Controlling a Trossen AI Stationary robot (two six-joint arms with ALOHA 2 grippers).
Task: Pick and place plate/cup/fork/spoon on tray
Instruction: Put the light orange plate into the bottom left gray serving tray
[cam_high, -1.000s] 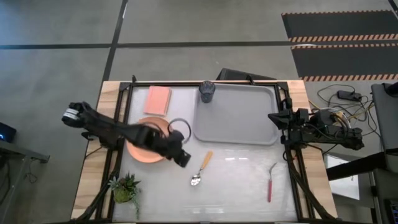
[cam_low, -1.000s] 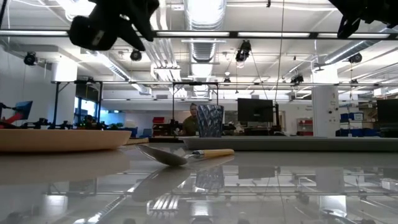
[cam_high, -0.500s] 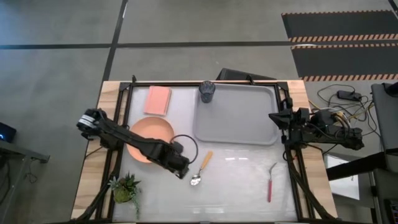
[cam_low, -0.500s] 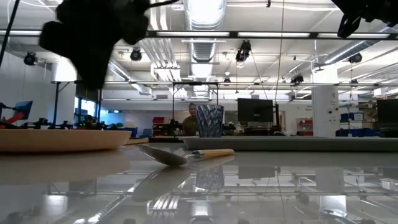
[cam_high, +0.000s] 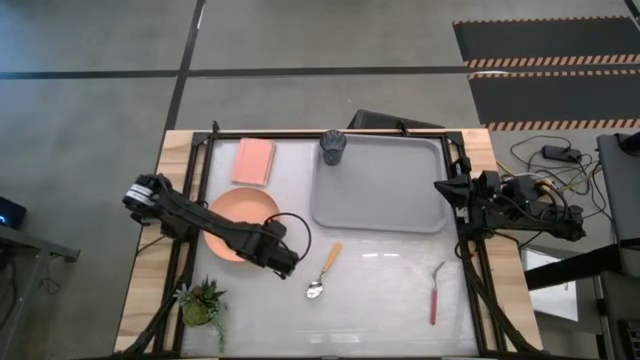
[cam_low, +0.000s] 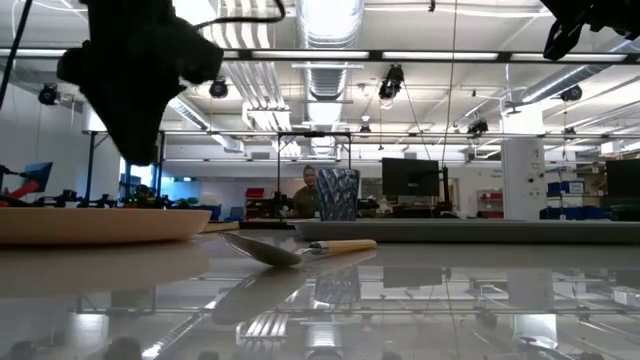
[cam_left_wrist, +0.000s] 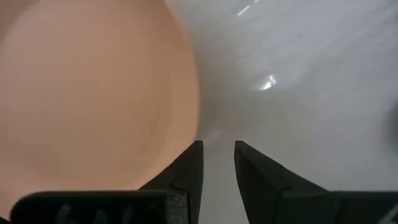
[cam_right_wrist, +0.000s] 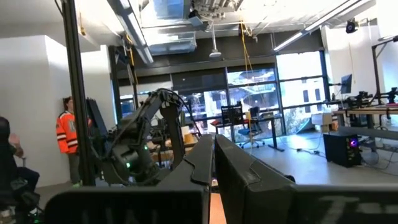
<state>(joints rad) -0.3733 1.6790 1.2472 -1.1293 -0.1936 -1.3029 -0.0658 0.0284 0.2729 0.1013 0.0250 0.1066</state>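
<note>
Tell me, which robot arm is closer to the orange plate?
The left. Its end effector hangs just past the plate's edge, near the spoon. The right end effector waits far off, beyond the tray.

Left hand (cam_low: 135, 95): seen as a dark mass hanging above the plate's side of the worktop; its fingers cannot be made out.
Plate (cam_low: 95, 225): seen edge-on at the left, resting on the worktop (cam_low: 420, 300).
Spoon (cam_low: 295, 248): laid near the middle, bowl toward the plate, orange-tan handle pointing right.
Cup (cam_low: 337, 194): set upright behind the spoon, at the tray's left end.
Tray (cam_low: 480, 230): seen as a low grey rim stretching to the right.
</note>
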